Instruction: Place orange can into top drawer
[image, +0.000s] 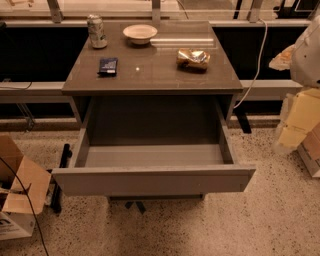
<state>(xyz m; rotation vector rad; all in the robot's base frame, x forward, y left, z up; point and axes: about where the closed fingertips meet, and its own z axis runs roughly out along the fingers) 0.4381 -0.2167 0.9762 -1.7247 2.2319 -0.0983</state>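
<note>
The orange can (193, 58) is a crumpled, shiny golden can lying on its side on the right part of the grey-brown table top (155, 75). The top drawer (152, 156) below the table top is pulled wide open and holds nothing; its plain front (150, 181) faces me. Part of my white and cream arm (302, 90) shows at the right edge, to the right of the table. The gripper itself is in view.
On the table stand a taller silver-green can (96, 31) at the back left and a white bowl (140, 33), with a dark blue packet (108, 65) on the left. A cardboard box (17, 192) sits on the floor at left. A white cable (256, 60) hangs at right.
</note>
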